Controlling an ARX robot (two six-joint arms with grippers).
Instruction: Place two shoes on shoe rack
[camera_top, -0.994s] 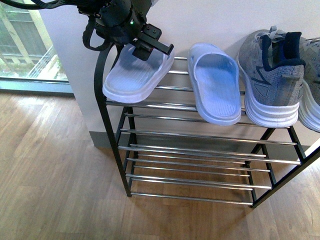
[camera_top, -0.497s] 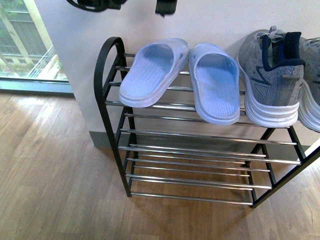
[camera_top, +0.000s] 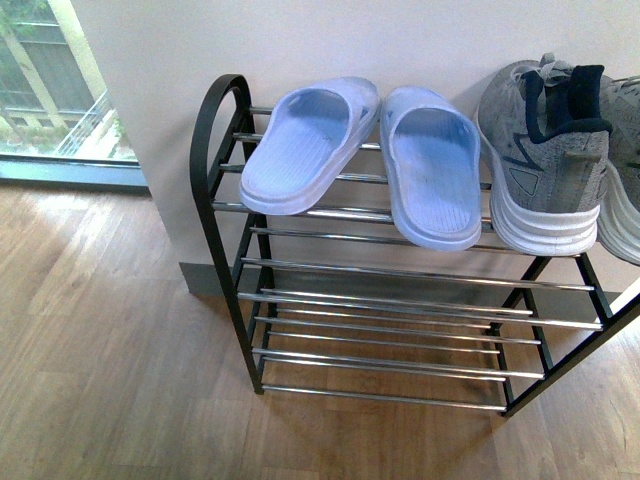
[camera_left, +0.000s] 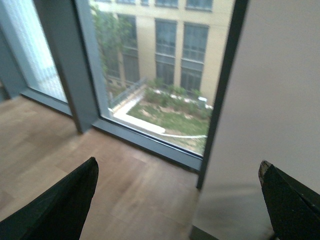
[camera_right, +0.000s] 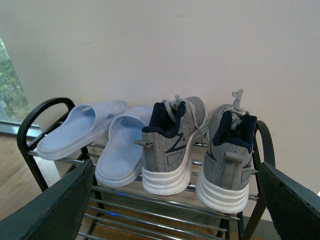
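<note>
Crowding rack (camera_top: 222, 190) top — four shoes (camera_right: 168, 145)

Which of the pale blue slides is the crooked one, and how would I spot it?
Find the black metal shoe rack with chrome bars against the white wall; four shoes sit on its top shelf. The pale blue foam slide nearest the rounded side piece is the crooked one: it lies at a slant, unlike its straighter twin beside the grey knit sneakers.
</note>
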